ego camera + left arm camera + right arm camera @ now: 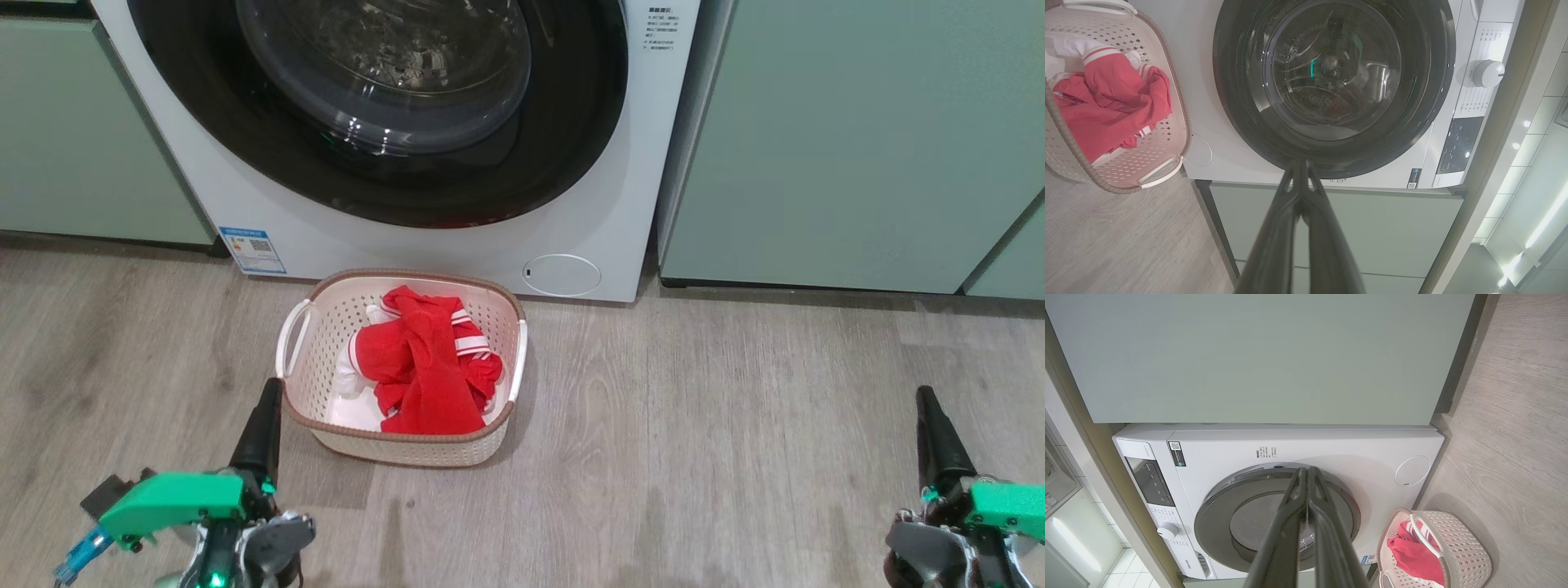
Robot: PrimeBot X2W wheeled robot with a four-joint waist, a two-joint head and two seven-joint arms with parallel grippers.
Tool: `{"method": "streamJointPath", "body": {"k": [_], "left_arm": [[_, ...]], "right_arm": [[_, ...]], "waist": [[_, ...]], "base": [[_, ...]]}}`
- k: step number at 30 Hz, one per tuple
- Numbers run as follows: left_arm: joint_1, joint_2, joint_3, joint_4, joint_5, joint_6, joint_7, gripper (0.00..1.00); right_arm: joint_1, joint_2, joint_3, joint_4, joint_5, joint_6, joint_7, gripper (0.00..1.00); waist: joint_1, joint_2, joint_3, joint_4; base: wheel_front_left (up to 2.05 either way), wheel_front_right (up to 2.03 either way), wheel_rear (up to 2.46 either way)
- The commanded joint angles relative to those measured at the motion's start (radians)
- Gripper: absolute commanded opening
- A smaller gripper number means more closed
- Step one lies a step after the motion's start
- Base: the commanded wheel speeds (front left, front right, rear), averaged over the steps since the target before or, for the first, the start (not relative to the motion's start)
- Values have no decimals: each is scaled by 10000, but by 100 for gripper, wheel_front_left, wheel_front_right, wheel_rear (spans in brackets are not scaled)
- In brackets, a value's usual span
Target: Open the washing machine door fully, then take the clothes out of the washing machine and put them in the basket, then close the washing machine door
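Observation:
The white washing machine (424, 241) stands ahead with its round black-rimmed door (384, 106) lying flat against its front. On the floor before it sits the cream basket (326, 327) holding the red and white clothes (424, 367). My left gripper (268, 400) is shut and empty, its tip beside the basket's left near corner. My right gripper (927, 404) is shut and empty over the floor at the right, well away from the basket. The left wrist view shows the door (1331, 81), basket (1163, 163) and clothes (1110, 110); the right wrist view shows the door (1216, 514) and basket (1470, 555).
Pale green cabinets (849, 139) flank the washer on both sides. A blue label (253, 249) and a round filter cover (561, 274) sit low on the washer's front. Grey wood floor (718, 441) stretches open to the right of the basket.

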Motion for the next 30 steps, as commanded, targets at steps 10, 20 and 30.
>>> {"method": "streamJointPath", "body": {"k": [10,20,30], "left_arm": [[-551,45,322,-358,-50,8,62,0],[-550,45,321,-358,-50,8,62,0],[-550,45,321,-358,-51,8,62,0]], "right_arm": [[-476,-7,185,-418,60,-6,60,0],[-476,-7,185,-418,60,-6,60,0],[-476,-6,186,-418,60,-6,60,0]], "waist": [[0,0,0,0],[0,0,0,0],[0,0,0,0]], "base": [[0,0,0],[0,0,0],[0,0,0]]}}
